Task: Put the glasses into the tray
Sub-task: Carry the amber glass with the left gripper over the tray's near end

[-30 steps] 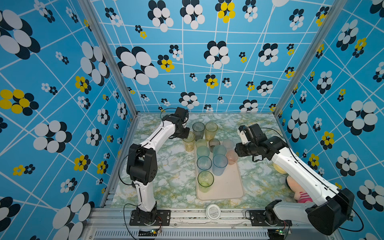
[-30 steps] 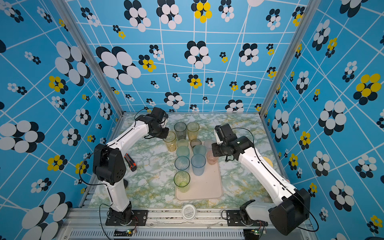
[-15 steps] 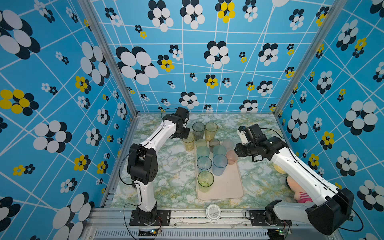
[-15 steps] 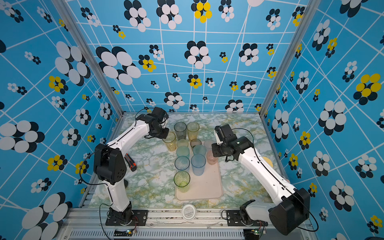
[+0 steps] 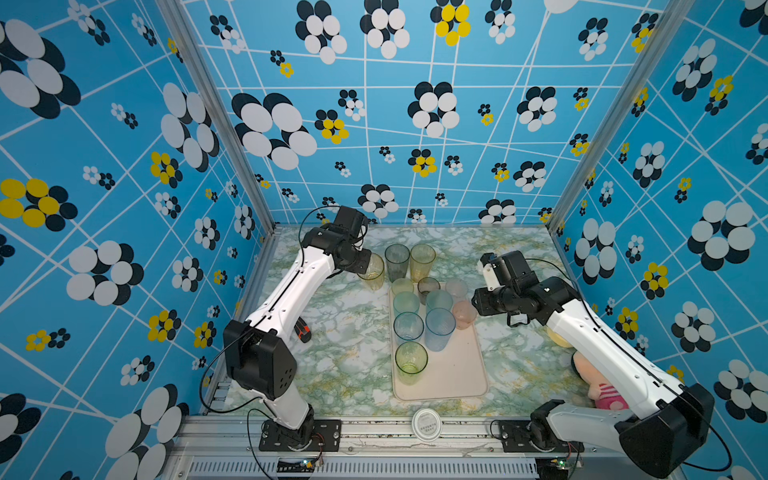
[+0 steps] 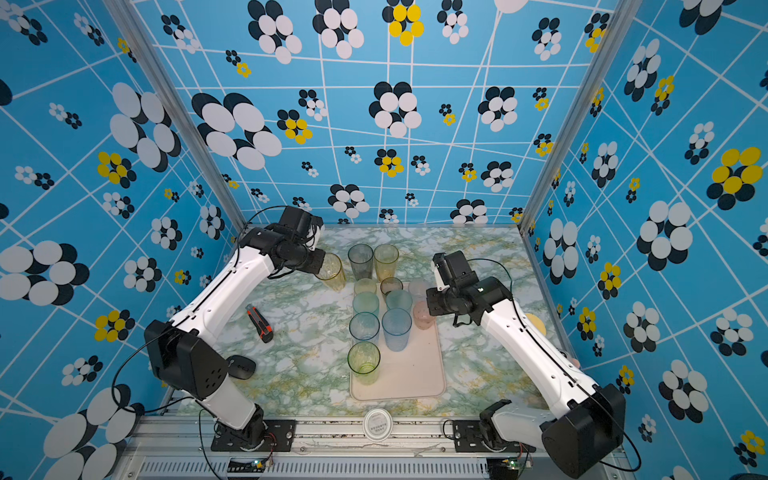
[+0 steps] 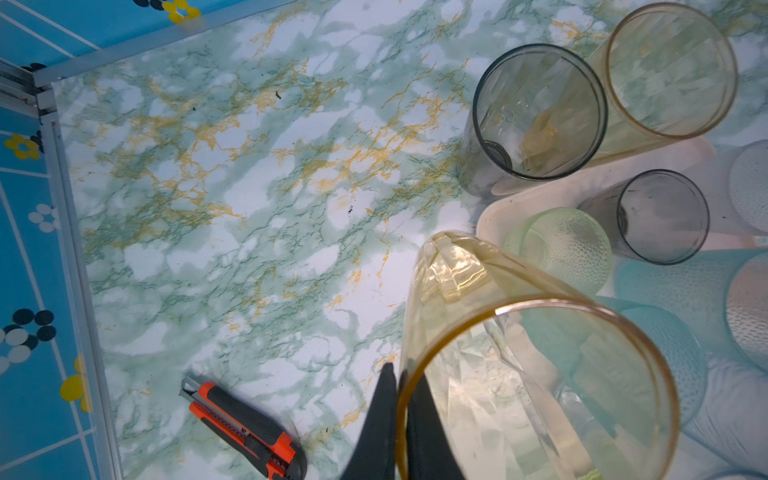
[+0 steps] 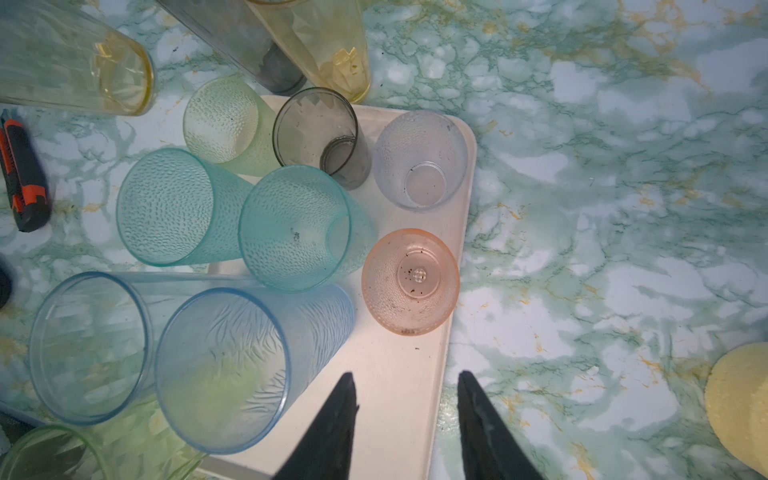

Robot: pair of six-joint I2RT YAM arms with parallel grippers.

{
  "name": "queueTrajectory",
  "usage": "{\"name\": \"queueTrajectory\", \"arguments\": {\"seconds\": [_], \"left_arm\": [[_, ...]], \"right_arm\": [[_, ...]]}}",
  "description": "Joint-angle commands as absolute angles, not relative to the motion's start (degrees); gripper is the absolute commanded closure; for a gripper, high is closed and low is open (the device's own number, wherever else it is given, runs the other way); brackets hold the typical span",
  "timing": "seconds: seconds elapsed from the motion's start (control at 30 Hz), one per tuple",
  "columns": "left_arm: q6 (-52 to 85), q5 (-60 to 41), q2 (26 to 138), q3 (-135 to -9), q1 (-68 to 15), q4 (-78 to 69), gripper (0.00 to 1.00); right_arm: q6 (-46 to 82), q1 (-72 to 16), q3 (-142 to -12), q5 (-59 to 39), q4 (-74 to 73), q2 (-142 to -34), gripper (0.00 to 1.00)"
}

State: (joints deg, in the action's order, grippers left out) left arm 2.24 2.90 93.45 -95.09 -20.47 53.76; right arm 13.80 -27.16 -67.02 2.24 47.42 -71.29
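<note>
My left gripper is shut on the rim of an amber glass, one finger inside and one outside. In both top views this glass is held up off the table, left of the tray's far end. The cream tray holds several glasses. A tall grey glass and a tall amber one stand just beyond its far end. My right gripper is open and empty over the tray's right rim, close to a pink glass.
An orange-black utility knife lies on the marble table by the left arm, with a black mouse nearer the front. A white lid sits on the front rail. A yellow disc and a pink plush toy lie at the right.
The left jaws have closed the last bit onto the amber glass's rim. The left arm has risen, the right arm has hardly moved, and the right gripper stays open.
</note>
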Motion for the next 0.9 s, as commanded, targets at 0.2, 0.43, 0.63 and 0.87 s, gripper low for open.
{"name": "queueTrajectory", "arguments": {"seconds": [0.2, 0.43, 0.63, 0.87], "left_arm": [[0.71, 2.34, 81.62, -99.08, -27.48, 62.85, 1.0], [0.64, 3.01, 76.94, -104.39, -39.51, 67.68, 1.0], [0.56, 2.24, 77.5, -107.58, -50.4, 69.55, 1.0], [-0.12, 2.11, 84.58, -110.43, -61.7, 70.92, 1.0]], "right_arm": [[15.25, -25.34, -66.0, 3.32, 47.99, -68.96, 0.58], [16.08, -25.22, -67.36, 2.23, 47.64, -69.13, 0.58], [16.52, -24.98, -67.48, 3.05, 46.85, -68.09, 0.57], [17.74, -22.86, -67.83, 2.22, 46.46, -68.94, 0.57]]}}
